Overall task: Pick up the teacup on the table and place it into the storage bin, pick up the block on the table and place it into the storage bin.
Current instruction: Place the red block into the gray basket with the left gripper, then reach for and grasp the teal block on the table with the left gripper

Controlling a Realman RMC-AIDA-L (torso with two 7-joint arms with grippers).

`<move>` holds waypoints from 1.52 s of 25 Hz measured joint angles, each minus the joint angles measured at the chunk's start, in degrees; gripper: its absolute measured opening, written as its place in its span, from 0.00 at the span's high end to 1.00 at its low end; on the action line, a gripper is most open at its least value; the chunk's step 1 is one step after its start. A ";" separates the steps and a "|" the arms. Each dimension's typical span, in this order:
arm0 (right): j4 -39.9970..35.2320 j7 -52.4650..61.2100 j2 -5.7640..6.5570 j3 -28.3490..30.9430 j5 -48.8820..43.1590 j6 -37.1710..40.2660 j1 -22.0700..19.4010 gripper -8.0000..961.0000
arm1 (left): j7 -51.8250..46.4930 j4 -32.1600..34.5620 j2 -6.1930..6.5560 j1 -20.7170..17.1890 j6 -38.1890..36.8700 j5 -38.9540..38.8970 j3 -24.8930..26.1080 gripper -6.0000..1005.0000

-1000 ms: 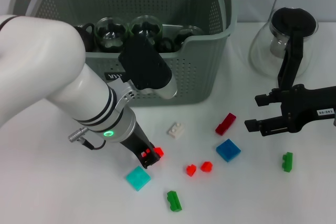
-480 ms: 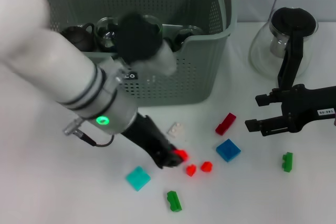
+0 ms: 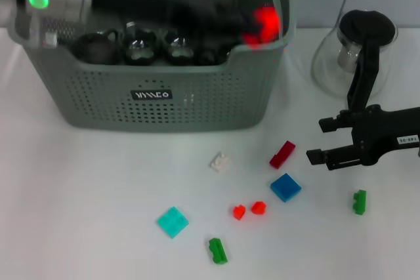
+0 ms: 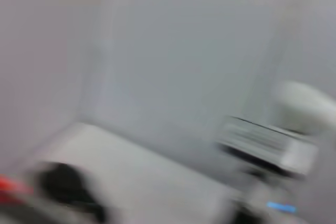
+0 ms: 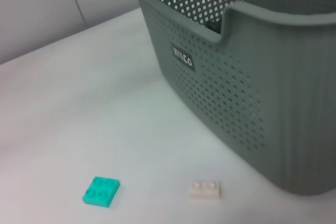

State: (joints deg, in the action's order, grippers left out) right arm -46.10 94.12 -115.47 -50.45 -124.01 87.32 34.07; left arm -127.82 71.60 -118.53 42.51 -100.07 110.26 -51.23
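Observation:
The grey-green storage bin stands at the back of the table, and it also fills the upper right of the right wrist view. Several glass teacups sit inside it. My left arm sweeps across the top of the bin in a blur. Its gripper is over the bin's right rim, shut on a small red block. The left wrist view is smeared. My right gripper hovers open above the table at the right, holding nothing.
Loose blocks lie in front of the bin: white, dark red, blue, two small red, teal and green. Another green block lies far right. A glass pitcher stands behind my right arm.
My left gripper lifted the red block off the table, then swung up and right to the bin's right rim. The right arm has not moved.

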 joint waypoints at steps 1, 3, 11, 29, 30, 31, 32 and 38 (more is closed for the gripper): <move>0.01 0.00 0.01 0.00 0.00 0.21 0.05 0.10 | -0.18 -0.75 0.87 0.53 4.94 2.01 -0.86 0.80; 0.02 0.04 0.05 -0.04 -0.01 0.31 0.15 0.10 | -1.17 -2.22 1.82 1.72 14.14 7.40 -2.21 0.80; 0.05 0.38 0.04 -0.44 -0.01 0.39 0.56 0.10 | -5.94 -8.24 0.60 5.99 34.68 25.40 -3.03 0.64; 0.11 0.58 -0.19 0.00 0.01 -0.16 0.17 0.10 | 5.83 22.85 -5.41 -8.31 -7.51 18.39 -10.25 0.13; 0.25 0.66 -0.21 0.00 0.02 -0.26 0.15 0.10 | 4.13 24.03 -5.53 -9.81 -7.50 20.56 -13.85 0.09; 0.43 0.72 -0.21 0.01 0.02 -0.32 0.13 0.10 | 3.29 24.36 -5.56 -10.31 -7.45 21.55 -15.28 0.09; 0.65 0.77 -0.22 0.00 0.01 -0.43 0.12 0.10 | 1.84 24.46 -5.59 -10.76 -7.34 23.40 -17.10 0.09; 1.56 0.80 -0.27 0.00 0.00 -1.50 0.09 0.10 | -12.19 20.87 -5.97 -10.72 -4.39 37.13 -29.64 0.10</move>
State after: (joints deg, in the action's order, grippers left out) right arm -44.53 94.92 -115.74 -50.45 -124.01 85.82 34.17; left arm -140.01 92.47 -124.49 31.79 -104.46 147.39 -80.87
